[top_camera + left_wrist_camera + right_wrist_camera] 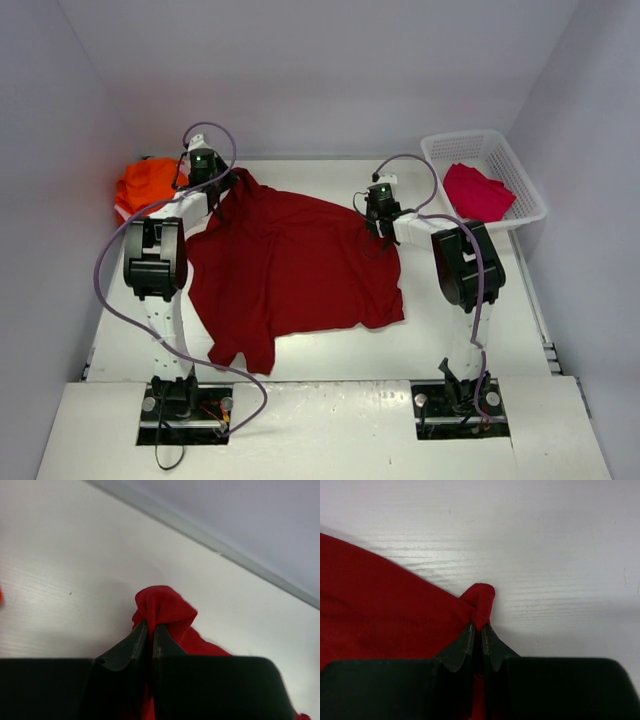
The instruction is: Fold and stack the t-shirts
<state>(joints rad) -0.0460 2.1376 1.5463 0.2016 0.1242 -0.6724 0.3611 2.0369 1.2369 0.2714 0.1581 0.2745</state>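
A large dark red t-shirt (290, 262) lies spread on the white table. My left gripper (222, 192) is shut on its far left corner; in the left wrist view a bunch of red cloth (165, 611) sticks out past the closed fingertips (141, 632). My right gripper (380, 228) is shut on the shirt's far right corner; the right wrist view shows a small red fold (481, 600) pinched there. A bright orange t-shirt (148, 184) lies bunched at the far left. A crimson t-shirt (477, 192) lies in the basket.
A white plastic lattice basket (530, 195) stands at the far right, past my right arm. Grey walls close in the table on three sides. The table's back edge (210, 547) runs just beyond my left gripper.
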